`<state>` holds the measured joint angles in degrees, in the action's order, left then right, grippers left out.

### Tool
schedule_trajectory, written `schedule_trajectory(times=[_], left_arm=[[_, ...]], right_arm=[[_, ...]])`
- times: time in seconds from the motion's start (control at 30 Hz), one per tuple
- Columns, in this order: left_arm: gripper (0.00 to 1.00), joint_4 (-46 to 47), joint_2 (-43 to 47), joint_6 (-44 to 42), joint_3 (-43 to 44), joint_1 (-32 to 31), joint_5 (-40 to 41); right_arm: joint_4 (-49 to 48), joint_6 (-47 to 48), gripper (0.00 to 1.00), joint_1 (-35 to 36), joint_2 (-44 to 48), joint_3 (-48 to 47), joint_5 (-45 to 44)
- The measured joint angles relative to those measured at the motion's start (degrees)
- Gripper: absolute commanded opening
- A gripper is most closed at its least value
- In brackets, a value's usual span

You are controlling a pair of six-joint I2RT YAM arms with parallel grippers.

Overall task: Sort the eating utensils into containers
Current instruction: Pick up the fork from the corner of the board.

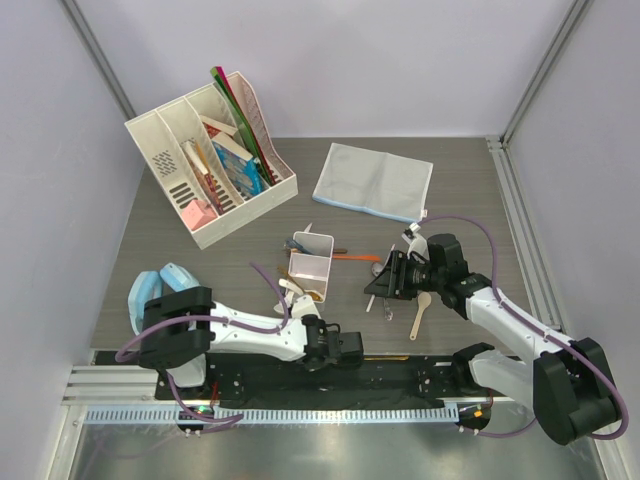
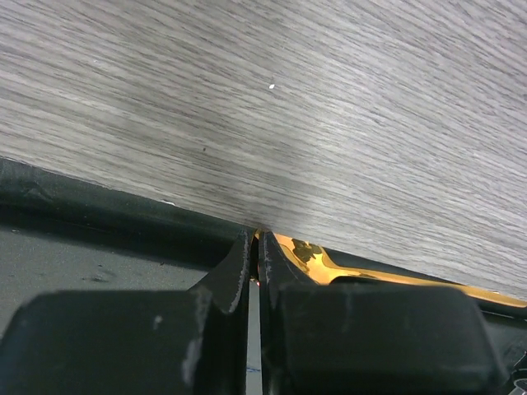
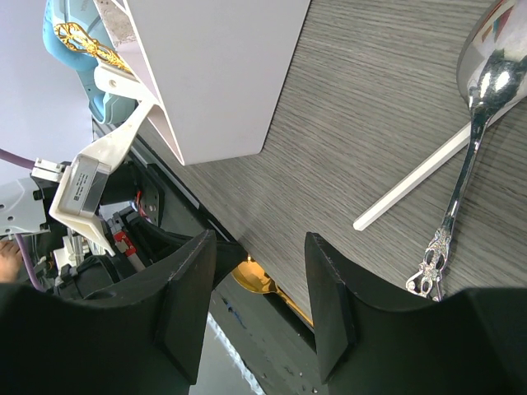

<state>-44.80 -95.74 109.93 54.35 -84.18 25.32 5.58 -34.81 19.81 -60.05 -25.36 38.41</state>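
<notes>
My left gripper (image 1: pixel 358 347) lies low at the table's near edge, shut, with a sliver of a gold spoon's (image 2: pixel 329 262) bowl pinched between its tips (image 2: pixel 258 247). The spoon lies in the dark groove below the edge, and its bowl (image 3: pixel 257 277) also shows in the right wrist view. The white container (image 1: pixel 311 264) stands mid-table with a few utensils in it. My right gripper (image 1: pixel 378 285) hangs open over loose cutlery, nothing between its fingers (image 3: pixel 191 306). A silver spoon (image 3: pixel 484 82), a white stick (image 3: pixel 412 185) and a wooden spoon (image 1: pixel 421 314) lie near it.
A white file organiser (image 1: pixel 210 170) with books stands at the back left. A grey-blue cloth (image 1: pixel 375 181) lies at the back. A light blue object (image 1: pixel 152 292) sits by the left arm's base. A black rail (image 1: pixel 400 372) runs along the near table edge.
</notes>
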Motion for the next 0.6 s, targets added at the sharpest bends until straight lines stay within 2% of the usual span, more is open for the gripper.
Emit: schedule_trajectory(times=[0.6], left_arm=[[0.00, 0.2, 2.9, -4.0, 0.0, -1.5, 2.8]], right_arm=[[-0.8, 0.0, 0.53, 0.0, -1.2, 0.1, 0.0]])
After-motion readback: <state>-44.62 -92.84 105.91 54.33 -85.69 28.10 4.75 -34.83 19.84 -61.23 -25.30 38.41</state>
